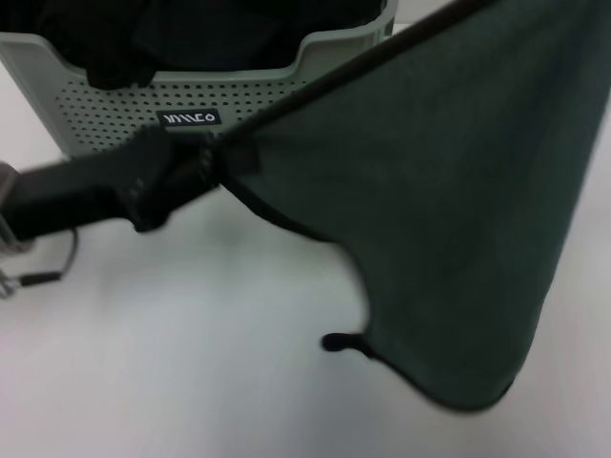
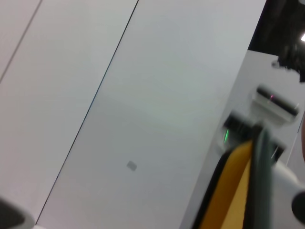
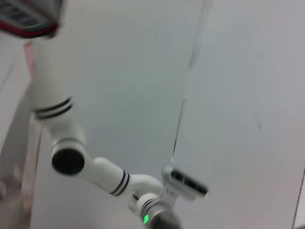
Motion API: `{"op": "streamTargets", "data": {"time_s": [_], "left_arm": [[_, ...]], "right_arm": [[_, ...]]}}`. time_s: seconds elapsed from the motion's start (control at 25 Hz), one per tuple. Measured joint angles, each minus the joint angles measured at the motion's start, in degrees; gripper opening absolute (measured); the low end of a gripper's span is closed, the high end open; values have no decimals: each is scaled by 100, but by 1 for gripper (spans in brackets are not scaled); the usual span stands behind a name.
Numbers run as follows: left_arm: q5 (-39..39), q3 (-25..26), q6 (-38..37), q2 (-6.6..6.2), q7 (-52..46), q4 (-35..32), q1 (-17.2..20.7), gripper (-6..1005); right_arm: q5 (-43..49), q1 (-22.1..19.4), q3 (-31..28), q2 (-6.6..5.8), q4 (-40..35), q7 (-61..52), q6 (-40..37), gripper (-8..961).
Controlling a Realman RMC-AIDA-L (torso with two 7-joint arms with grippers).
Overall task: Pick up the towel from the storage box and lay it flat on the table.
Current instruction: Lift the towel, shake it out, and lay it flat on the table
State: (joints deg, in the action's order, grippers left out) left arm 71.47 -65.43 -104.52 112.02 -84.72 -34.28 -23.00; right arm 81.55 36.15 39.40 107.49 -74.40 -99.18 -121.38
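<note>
The dark grey-green towel (image 1: 449, 219) hangs in the air in front of the storage box (image 1: 124, 110), stretched taut from one corner up toward the top right edge of the head view. Its lower edge droops just above the white table (image 1: 172, 372), with a small black loop (image 1: 339, 342) on the hem. My left gripper (image 1: 221, 162), black and reaching in from the left, is shut on the towel's near corner beside the box's label. The right gripper is out of view; the towel's far corner runs past the frame.
A black cloth (image 1: 143, 38) lies inside the pale green box. A thin cable (image 1: 48, 272) loops from my left arm at the far left. The right wrist view shows a white arm (image 3: 90, 167) against a pale wall.
</note>
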Motion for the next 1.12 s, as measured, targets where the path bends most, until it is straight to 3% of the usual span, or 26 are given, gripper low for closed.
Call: {"op": "streamTargets", "data": {"time_s": [0.2,0.28,0.56,0.92,1.12], "left_arm": [[15,301,-174,-74,-732,-942,57,27],[26,315,-179,-101,-948,-1226,-6,26],[254,529,-153,-234,-1286,-1523,-374,25],[1250,1416,-74,-195,-1536,-1512,-719,23],[1462,1426,-477,-147,-1627,-1510,-594,22]], "right_arm": [[186,-784,575,698,595,314,397,142],[204,-938,795,826,771,357,621,142],[-201,-1090,899,804,1057,548,1139,145],[-265,-1029,759,759,1278,884,1475,149],[-278,-1272,814,813,1535,890,891,151]]}}
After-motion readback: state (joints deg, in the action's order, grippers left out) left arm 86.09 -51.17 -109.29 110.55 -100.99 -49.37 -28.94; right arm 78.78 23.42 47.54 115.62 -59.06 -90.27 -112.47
